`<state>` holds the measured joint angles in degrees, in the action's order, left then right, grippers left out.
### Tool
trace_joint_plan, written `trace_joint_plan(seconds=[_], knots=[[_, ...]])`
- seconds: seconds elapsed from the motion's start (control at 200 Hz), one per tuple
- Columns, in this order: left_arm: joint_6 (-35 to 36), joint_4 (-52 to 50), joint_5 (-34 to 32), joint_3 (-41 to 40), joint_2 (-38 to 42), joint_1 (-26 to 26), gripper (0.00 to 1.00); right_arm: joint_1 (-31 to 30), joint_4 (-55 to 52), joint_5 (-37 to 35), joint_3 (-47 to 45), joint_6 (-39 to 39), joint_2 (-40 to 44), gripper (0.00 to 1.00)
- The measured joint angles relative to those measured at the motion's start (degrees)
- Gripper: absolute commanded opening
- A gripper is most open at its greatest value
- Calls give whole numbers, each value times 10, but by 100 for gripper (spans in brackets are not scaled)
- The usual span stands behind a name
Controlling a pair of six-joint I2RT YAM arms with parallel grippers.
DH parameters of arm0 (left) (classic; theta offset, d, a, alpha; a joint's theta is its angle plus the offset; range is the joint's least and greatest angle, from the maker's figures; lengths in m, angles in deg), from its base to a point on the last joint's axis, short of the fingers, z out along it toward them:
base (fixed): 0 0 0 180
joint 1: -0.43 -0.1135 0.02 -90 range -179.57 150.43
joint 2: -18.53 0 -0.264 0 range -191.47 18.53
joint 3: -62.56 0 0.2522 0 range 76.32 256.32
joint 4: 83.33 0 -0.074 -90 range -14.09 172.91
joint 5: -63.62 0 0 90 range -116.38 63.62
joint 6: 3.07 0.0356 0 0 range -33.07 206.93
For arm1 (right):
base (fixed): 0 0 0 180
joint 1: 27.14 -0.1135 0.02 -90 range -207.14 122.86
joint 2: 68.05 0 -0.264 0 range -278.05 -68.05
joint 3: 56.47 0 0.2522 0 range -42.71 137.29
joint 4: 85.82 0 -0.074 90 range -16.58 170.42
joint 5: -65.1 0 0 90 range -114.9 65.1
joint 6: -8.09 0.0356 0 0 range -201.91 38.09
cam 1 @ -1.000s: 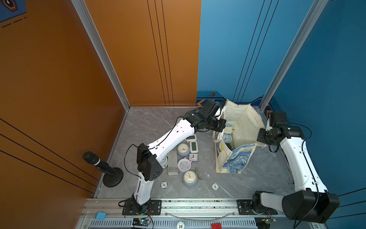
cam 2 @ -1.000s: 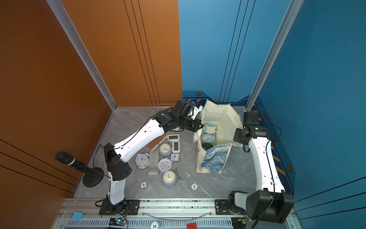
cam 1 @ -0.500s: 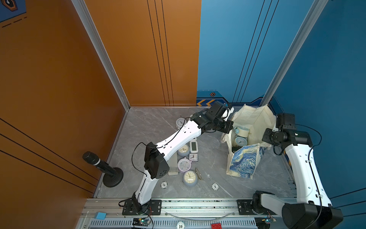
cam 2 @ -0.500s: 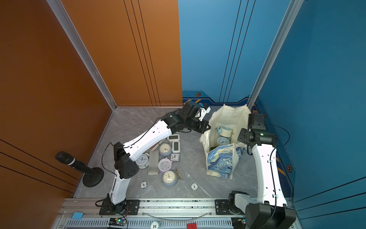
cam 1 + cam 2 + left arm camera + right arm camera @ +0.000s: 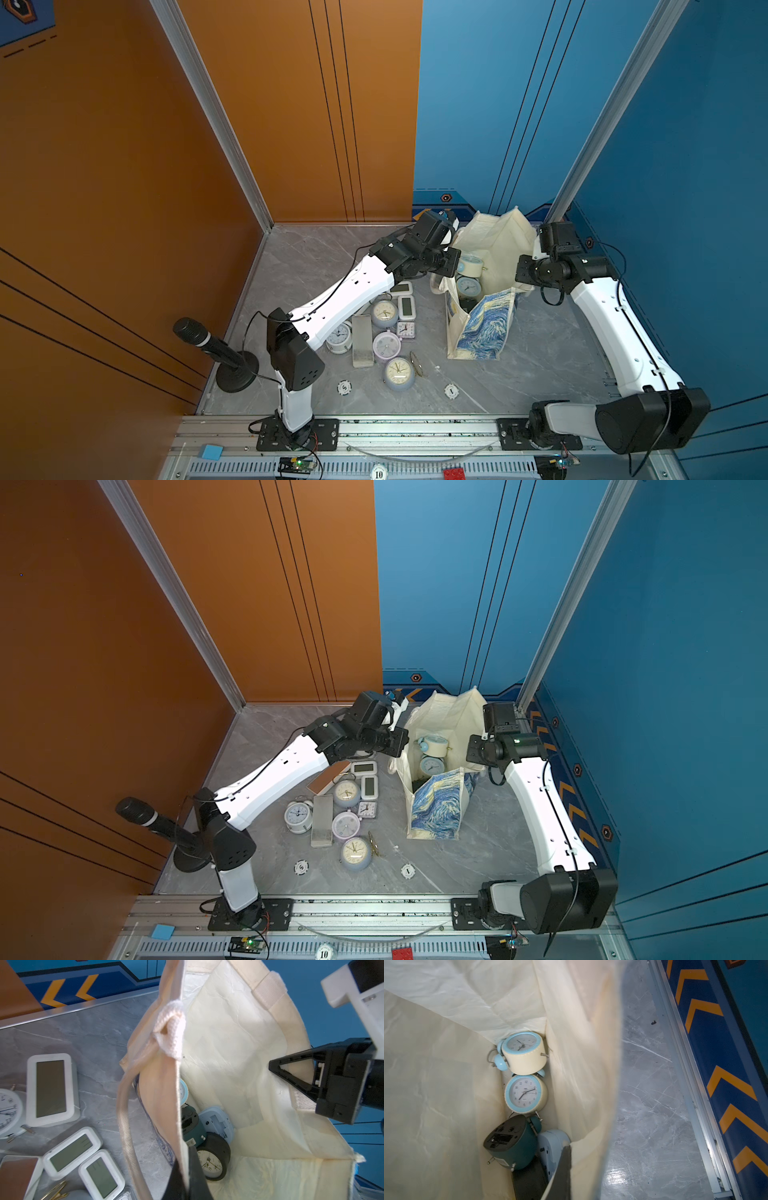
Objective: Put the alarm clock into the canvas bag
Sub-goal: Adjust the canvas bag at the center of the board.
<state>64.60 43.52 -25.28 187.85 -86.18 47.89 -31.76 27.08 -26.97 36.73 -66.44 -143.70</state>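
Both pincers are busy, so nothing's free to pick yet. Your left gripper [image 5: 451, 262] is clamped shut on the L-side rim of the canvas bag [image 5: 484, 332]. The right gripper [image 5: 522, 271] is pinched shut on the opposite rim, w/ the mouth stretched open between them. Several clocks already lie at the bottom, e.g. the cream-and-blue bell clock [image 5: 523, 1053] and the teal clock [image 5: 510, 1142]. The ones left to load sit on the table [image 5: 540, 357] on the L arm's side of the bag, beside and partly under the L forearm. Nearest the bag are the small square clock [image 5: 405, 328] and the white digital clock [image 5: 405, 306]; can't tell which alarm clock is meant next. What matters is that the whole cluster lies back toward the robot's base from the L pincer, while the bag stands between it and the R pincer. So the L arm is far nearer, and my read is L lets go while R holds the mouth alone. The digital clock's long axis runs front-to-back in both top views, so a pinch across its short width looks easiest. Room is tight: only a narrow strip of bare stone separates cluster and bag. The clocks sit touching or just beside each other around the grey block [image 5: 362, 340], so inner ones give the fingers little clearance. The bag's printed near side sags lower than the far side, which stands close to the back wall, so come in over the low edge. Risk: once L releases, that rim may flop inward & narrow the mouth.
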Motion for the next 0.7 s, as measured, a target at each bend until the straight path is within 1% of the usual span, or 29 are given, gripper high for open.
trace_joint_plan(seconds=[0.08,0.195,0.265,0.46,0.576,0.696], knots=[[0,4,-22,-21,21,0,0,0,0,5,0,0,0,2],[0,8,-31,-38,33,-1,3,-1,0,4,-3,0,1,1],[-3,16,-30,-44,32,-3,8,-1,0,4,-9,0,3,1],[-16,47,-19,-60,32,-27,36,-1,2,5,-26,0,15,1],[-15,54,-19,-71,39,-40,47,-1,5,8,-32,0,26,2],[-9,45,-20,-83,65,-55,53,-1,6,9,-37,0,32,2]])
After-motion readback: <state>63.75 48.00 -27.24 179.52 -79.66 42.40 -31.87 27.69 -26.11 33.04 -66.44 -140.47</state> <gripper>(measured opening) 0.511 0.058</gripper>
